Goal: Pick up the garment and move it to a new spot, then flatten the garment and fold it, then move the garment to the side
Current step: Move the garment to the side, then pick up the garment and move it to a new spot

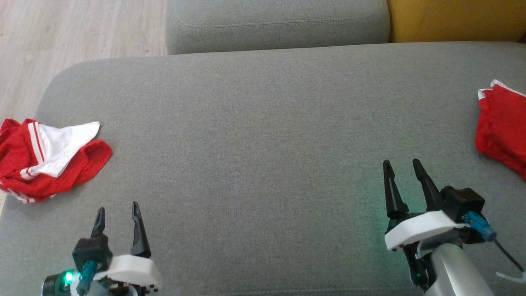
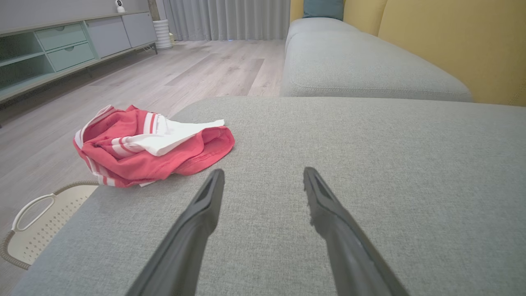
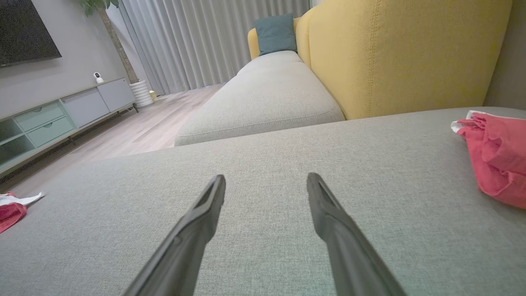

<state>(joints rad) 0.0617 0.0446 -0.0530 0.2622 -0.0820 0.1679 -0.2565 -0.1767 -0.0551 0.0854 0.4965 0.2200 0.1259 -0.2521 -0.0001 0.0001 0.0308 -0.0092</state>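
Stretching across most of the head view, a wide grey sofa seat (image 1: 263, 123) carries everything of interest. Beyond it lies a second grey seat cushion (image 1: 275, 24), with a yellow backrest (image 1: 456, 18) to its right. Pale wood floor (image 1: 61, 33) shows past the seat's rounded left corner. In the left wrist view a long, low sideboard (image 2: 61, 45) with pale green drawers runs along the far wall.

The garment (image 1: 45, 160) lies crumpled at the left edge of the sofa seat. It is red mesh with white striped trim, and a white panel is folded over its top. A second red cloth (image 1: 503, 127) with a white edge is bunched at the seat's far right edge, partly cut off by the frame. A cream perforated basket (image 2: 37, 230) with a loop handle stands on the floor below the seat's left edge.

The left hand (image 1: 118, 207) hovers over the seat near the garment but clear of it. Its two dark fingers are spread, with nothing between them. The right hand (image 1: 401, 162) is likewise released and empty over the right part of the seat, well apart from the second red cloth.
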